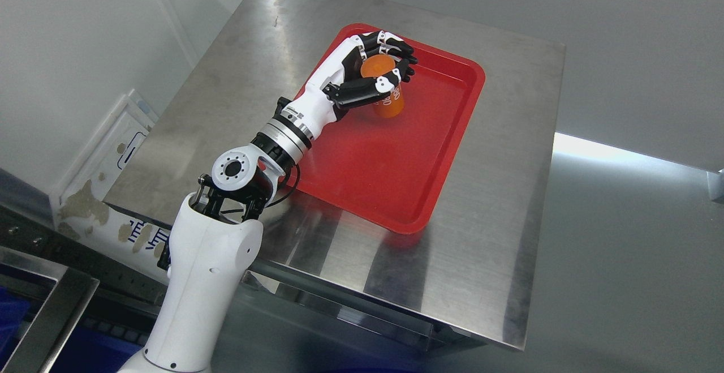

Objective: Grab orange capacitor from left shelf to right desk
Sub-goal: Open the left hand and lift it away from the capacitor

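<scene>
An orange cylindrical capacitor (387, 91) with white print stands in the far part of a red tray (390, 180) on a steel desk. My left hand (380, 73) reaches in from the lower left and has its black-and-white fingers (396, 42) and thumb curled around the capacitor's upper half. The lower end of the capacitor shows below the thumb, at or just above the tray floor; I cannot tell if it touches. My right arm is out of the picture.
The steel desk (486, 260) drops off at its front and right edges. A grey floor lies to the right. At the lower left are a metal frame (51, 311) and a worn white panel (107, 152) by the wall.
</scene>
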